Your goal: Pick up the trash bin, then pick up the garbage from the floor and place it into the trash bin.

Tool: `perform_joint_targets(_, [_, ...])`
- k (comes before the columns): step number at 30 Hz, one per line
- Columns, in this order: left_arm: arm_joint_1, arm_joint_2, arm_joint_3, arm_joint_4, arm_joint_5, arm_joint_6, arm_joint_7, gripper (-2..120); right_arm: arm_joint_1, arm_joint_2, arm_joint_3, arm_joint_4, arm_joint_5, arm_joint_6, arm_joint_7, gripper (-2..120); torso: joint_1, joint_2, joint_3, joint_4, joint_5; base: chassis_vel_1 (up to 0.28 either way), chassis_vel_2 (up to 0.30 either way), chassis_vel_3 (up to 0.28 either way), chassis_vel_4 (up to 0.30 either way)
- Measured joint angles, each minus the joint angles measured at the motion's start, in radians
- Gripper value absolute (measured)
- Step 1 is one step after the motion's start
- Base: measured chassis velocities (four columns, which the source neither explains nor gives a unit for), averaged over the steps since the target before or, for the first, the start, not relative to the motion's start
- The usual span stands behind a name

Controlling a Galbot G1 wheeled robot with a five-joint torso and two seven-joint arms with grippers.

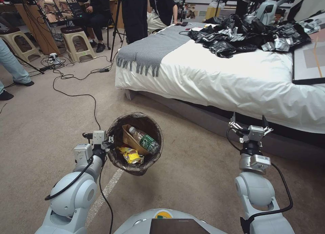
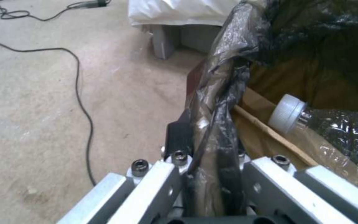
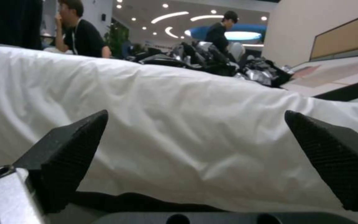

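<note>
The brown wall of the trash bin (image 1: 137, 168) is almost wholly covered by its dark bag liner (image 1: 116, 152), and the bin's base cannot be made out from the head view. In the left wrist view the bin's far side is cut off and the liner's folds (image 2: 220, 102) hide the rim itself. The left gripper (image 1: 109, 143) is clamped on the rim and liner at the bin's left side; its fingers (image 2: 179, 137) are seen pressed tight around the bunched plastic. The bin is held off the carpeted floor (image 1: 44, 112), tilted toward the camera, by the left arm stretched forward. Inside it lie a clear bottle with a green label (image 1: 145, 140), a tan paper carton (image 1: 130, 139) beneath it, and a yellow snack bag (image 1: 131, 155) at the near side. The right gripper (image 1: 250, 123) is raised with its fingers (image 3: 67, 155) spread wide and nothing between them, pointed at the white bed (image 1: 220, 81) close ahead, the forearm held upright.
</note>
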Motion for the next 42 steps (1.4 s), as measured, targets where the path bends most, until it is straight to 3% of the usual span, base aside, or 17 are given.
perform_joint_targets(7, [0.004,0.001,-0.002,-0.002,0.000,0.000,0.001,0,0.003,-0.014,-0.018,-0.002,0.009,-0.013,-0.001,100,0.000,0.000,0.000,0.0001,0.0001,0.054,0.045,0.046,0.047])
perform_joint_targets(18, [0.004,0.003,-0.010,-0.001,0.001,0.000,0.006,0,0.004,-0.148,-0.015,-0.005,0.082,-0.036,-0.052,100,0.000,0.000,0.000,0.0000,0.0001,0.018,0.018,0.017,0.014])
perform_joint_targets(42, [0.000,0.002,-0.016,0.003,-0.007,-0.002,0.004,0,0.003,-0.150,-0.018,-0.015,0.085,-0.056,-0.107,100,0.000,0.000,0.000,0.0000,0.0000,0.057,0.054,0.054,0.051])
